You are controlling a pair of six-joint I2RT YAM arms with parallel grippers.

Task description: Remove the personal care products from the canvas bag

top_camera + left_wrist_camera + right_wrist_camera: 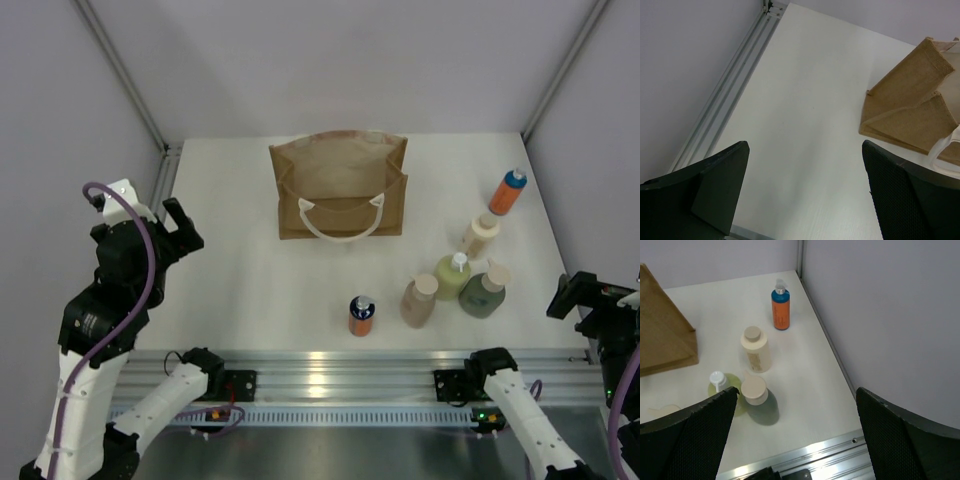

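Left gripper [805,147] and right gripper [796,390] hang spread, empty. The right, swinging inward, could topple bottles [452,280] crowded near the worktop's [250,275] right edge.

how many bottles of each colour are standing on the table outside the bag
orange bottles: 2
cream bottle: 1
yellow-green bottle: 1
dark green bottle: 1
pinkish-beige bottle: 1
total: 6

White-and-black arms [80,390], purple cables [150,262], black mesh-textured pincer fingers [910,200]
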